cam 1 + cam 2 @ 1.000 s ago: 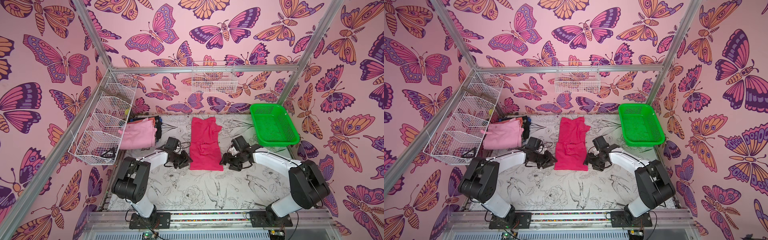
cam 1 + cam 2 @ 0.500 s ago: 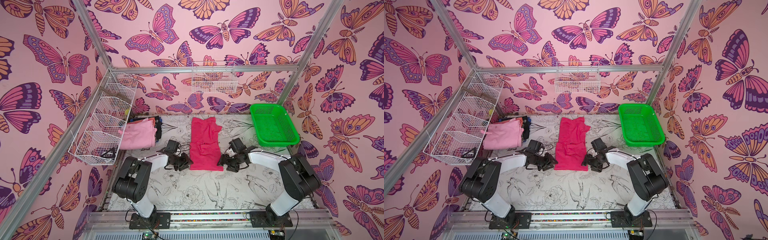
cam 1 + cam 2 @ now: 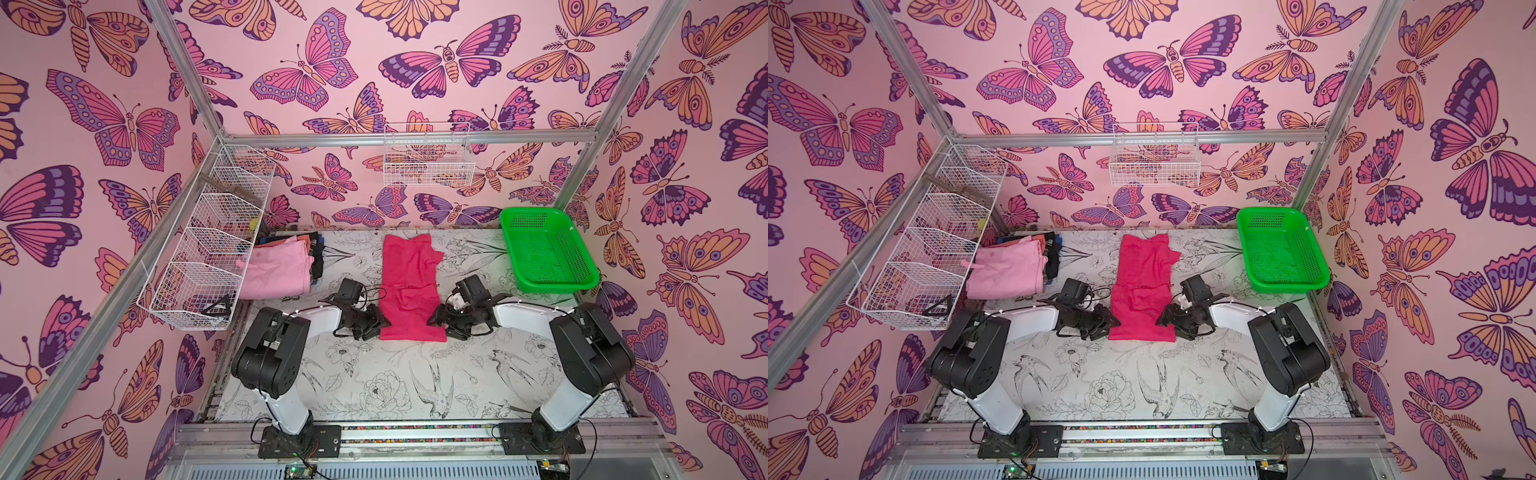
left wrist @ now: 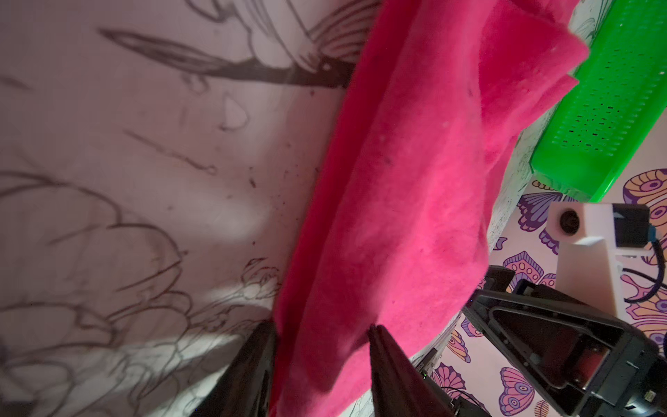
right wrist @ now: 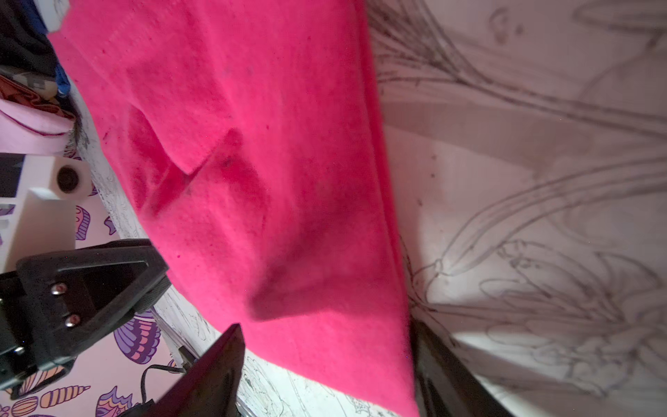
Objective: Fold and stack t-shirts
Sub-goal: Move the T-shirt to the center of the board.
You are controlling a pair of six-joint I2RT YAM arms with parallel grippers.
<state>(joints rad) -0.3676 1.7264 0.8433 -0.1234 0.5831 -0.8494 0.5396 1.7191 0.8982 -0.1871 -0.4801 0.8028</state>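
Note:
A crimson t-shirt (image 3: 409,282) (image 3: 1144,282) lies flat in the middle of the table, folded into a long strip. My left gripper (image 3: 384,322) (image 3: 1115,322) sits low at its near left edge. In the left wrist view that gripper (image 4: 321,328) is open, with the cloth (image 4: 397,180) edge between its fingers. My right gripper (image 3: 432,322) (image 3: 1160,320) sits at the near right edge. In the right wrist view this gripper (image 5: 325,325) is open wide, astride the cloth (image 5: 270,144). A light pink t-shirt (image 3: 276,270) (image 3: 1007,272) tops a pile of orange and dark ones at the back left.
A green mesh basket (image 3: 548,286) (image 3: 1287,286) stands at the back right. White wire baskets (image 3: 208,249) hang along the left wall and one (image 3: 428,162) on the back wall. Printed table (image 3: 374,382) extends toward the arm bases.
Both grippers have slid inward onto the near edges of the crimson shirt. The right arm has swung in and lowered. The shirt itself lies as before.

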